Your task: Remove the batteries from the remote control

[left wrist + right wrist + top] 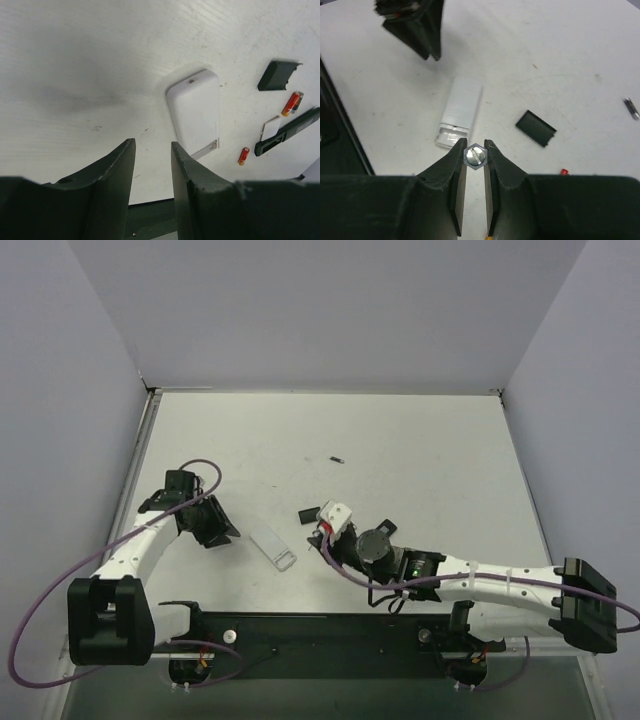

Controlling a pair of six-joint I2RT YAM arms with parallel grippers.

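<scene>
Already, two red batteries [291,104] lying loose beside the remote control [286,132], left pincer [152,145] spread, right pincer [475,146] pressed together.

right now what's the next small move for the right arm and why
Probably raise the shut right gripper clear of the remote control: one battery already lies on the table beside it, two more batteries by the black cover, so unloading looks done.

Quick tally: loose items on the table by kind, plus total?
Red batteries: 2
Black remote control: 1
White remote: 1
Black cover piece: 1
Small dark piece, unidentifiable: 1
Dark battery: 1
Small white piece: 1
Total: 8
</scene>
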